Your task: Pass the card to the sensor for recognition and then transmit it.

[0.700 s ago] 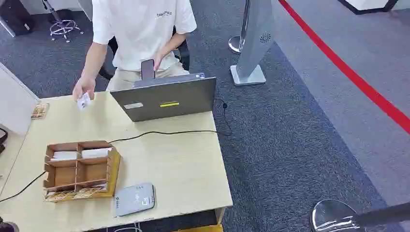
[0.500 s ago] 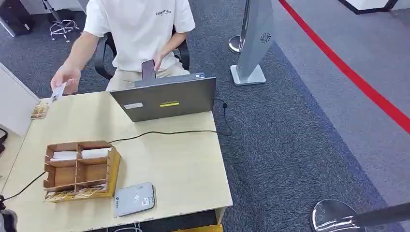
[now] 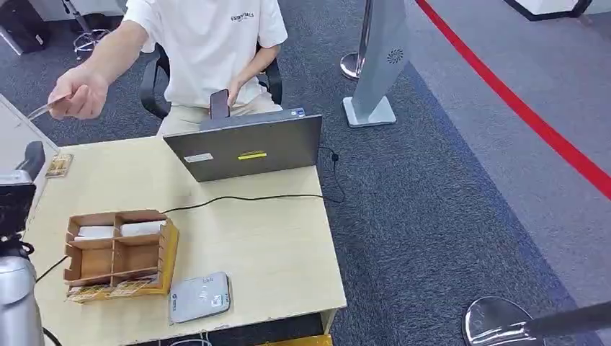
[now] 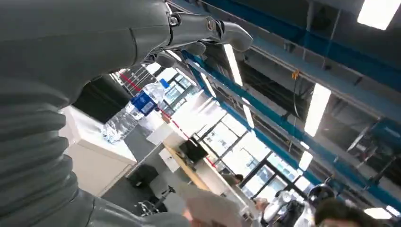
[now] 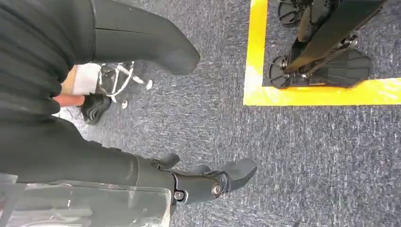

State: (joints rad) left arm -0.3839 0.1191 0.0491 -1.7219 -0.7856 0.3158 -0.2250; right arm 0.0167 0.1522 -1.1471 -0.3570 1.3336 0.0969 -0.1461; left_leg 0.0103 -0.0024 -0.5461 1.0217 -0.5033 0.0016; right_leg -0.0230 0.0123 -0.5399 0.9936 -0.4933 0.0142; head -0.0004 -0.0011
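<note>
even bright indoor light; ceiling lamps (image 4: 318, 109) glare, foreground blurred.

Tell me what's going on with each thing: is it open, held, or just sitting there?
Card: held out in the person's hand.
Laptop: open on the table.
Phone: held upright by the person.
Card reader: lying flat, nothing on it.
Wooden box: open-topped, white cards in back compartments.
Left hand: empty.
Right hand: empty, fingers apart.
</note>
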